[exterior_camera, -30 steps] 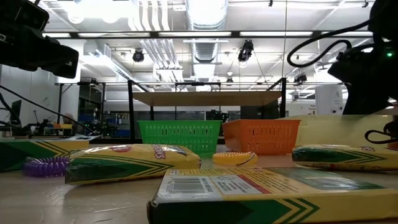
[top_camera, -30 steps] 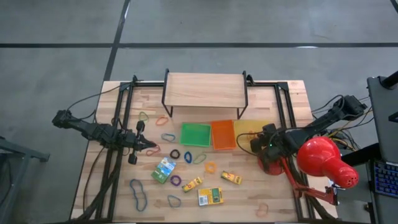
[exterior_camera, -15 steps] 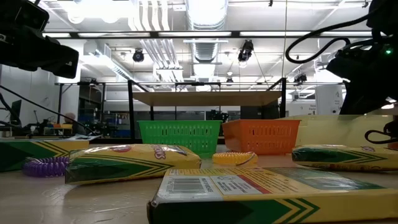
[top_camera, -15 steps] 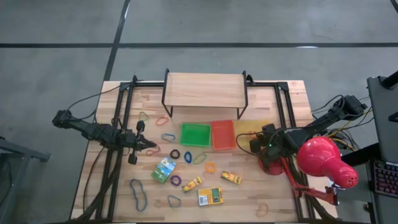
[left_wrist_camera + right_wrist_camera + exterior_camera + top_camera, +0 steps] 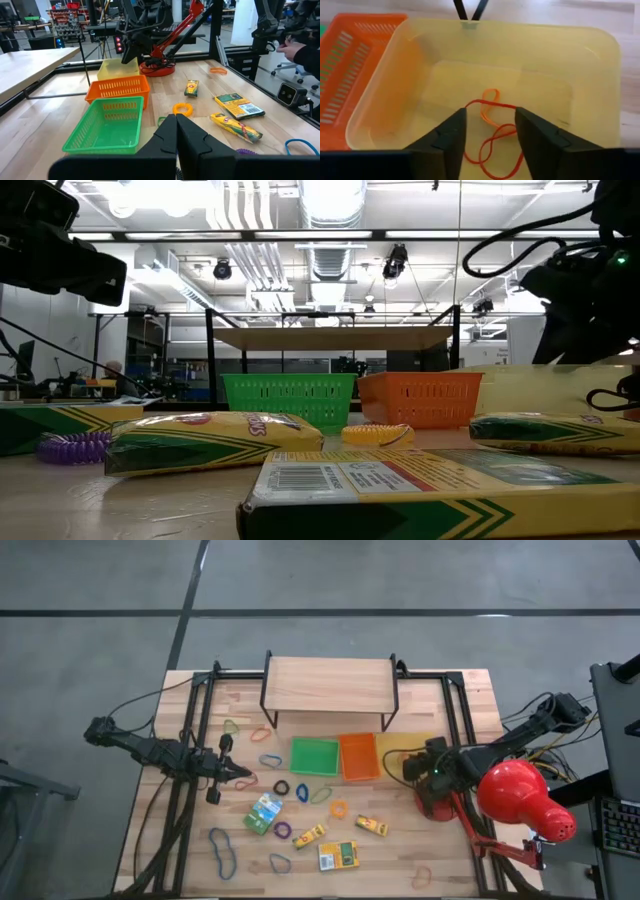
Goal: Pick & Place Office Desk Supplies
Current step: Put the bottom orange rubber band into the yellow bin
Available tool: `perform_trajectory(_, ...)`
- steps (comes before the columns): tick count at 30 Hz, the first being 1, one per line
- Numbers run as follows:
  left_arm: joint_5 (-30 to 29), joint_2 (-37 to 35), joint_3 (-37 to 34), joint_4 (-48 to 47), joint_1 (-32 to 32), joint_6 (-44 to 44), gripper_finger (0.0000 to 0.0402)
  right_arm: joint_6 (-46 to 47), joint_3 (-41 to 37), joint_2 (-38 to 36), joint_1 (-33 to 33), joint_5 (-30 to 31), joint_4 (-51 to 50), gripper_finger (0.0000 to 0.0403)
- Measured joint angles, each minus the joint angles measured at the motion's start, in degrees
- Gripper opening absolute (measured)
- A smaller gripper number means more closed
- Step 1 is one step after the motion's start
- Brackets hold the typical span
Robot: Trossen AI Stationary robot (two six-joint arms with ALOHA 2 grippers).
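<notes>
1. My right gripper (image 5: pixel 487 137) is hovering over the translucent yellow plastic tray (image 5: pixel 600 80); its two dark fingers (image 5: pixel 451 135) are standing apart with a thin red rubber-band loop between them; beneath them thin orange rubber-band loops (image 5: pixel 492 125) are lying on the tray floor, partly cut off by the picture's edge, so I am not managing to count them; from above, the red desk lamp (image 5: pixel 520 798) and my own arm are covering part of that tray.
2. My left gripper (image 5: pixel 176 131) is waiting over the table's left half with its fingers pressed together and holding nothing; its tips are hiding whatever is lying just under them.
3. I am counting three trays in a row in front of the shelf: the green mesh plastic tray (image 5: pixel 314 756), the orange mesh plastic tray (image 5: pixel 359 756) touching it, and the yellow one beside that.
4. I am seeing four printed cardboard boxes (image 5: pixel 338 856) lying on the table between my arms: one green and white, three mainly yellow; from table height their far ends are running out of sight.
5. Loose rubber-band loops (image 5: pixel 222 849) in blue, purple, black, orange and red are scattering across the table's left and middle; several are too thin for a sure count.
6. Everything is resting on a pale wooden slatted table (image 5: pixel 450 850) bearing a small wooden shelf on black legs (image 5: pixel 330 685); grey floor is surrounding it, and ceiling lights and racks are showing in the room behind.
</notes>
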Motion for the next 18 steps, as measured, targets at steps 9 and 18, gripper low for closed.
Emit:
perform_trajectory(9,0.00,0.00,0.01,0.00,0.00,0.00,0.0001,-24.14,4.88,-0.39,0.02,-0.07,0.04,0.0175)
perform_trajectory(18,-0.01,0.00,0.02,0.00,0.00,0.00,0.0001,-76.22,16.38,-0.24,0.02,-9.30,0.65,0.0142)
